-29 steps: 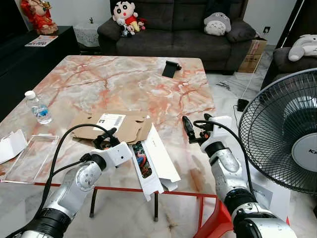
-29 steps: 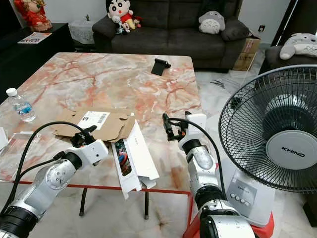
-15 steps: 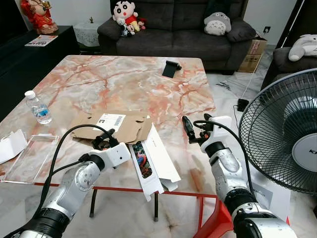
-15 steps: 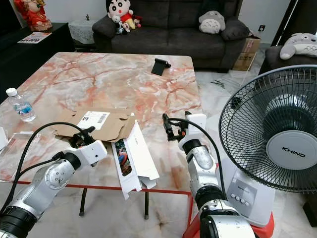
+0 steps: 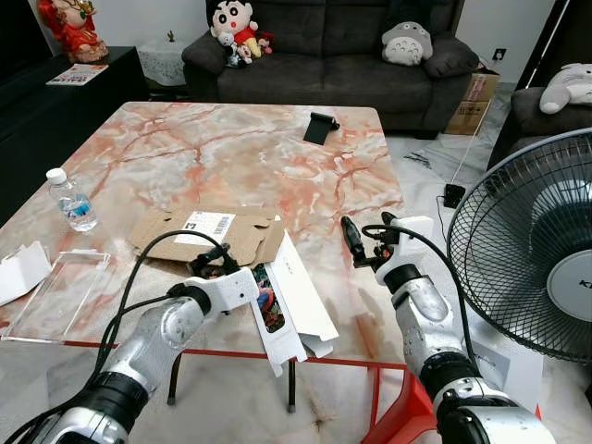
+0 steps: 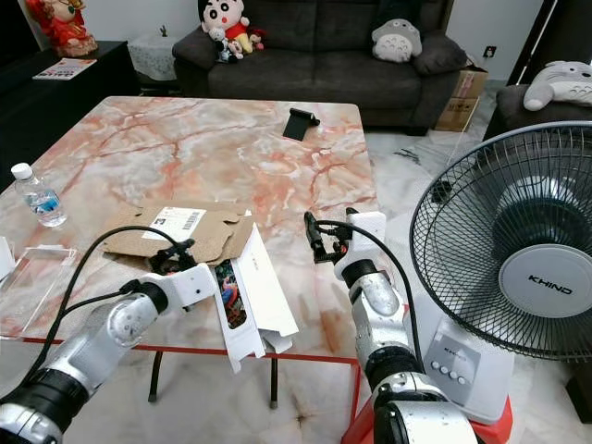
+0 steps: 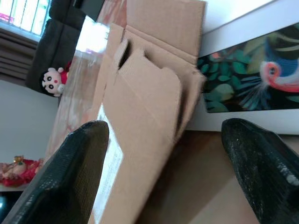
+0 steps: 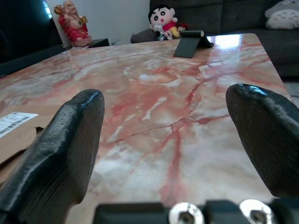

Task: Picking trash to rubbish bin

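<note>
Left gripper (image 5: 216,262), fingers wide, nears flattened cardboard (image 5: 205,233); fan (image 6: 528,268) reads KHIND.

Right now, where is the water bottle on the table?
In the left eye view, the water bottle stands upright near the table's left edge, beyond the clear plastic tray.

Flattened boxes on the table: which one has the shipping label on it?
The brown cardboard, with a white barcode label on its top face. The white box beside it carries a colourful printed picture instead and overhangs the table edge.
</note>
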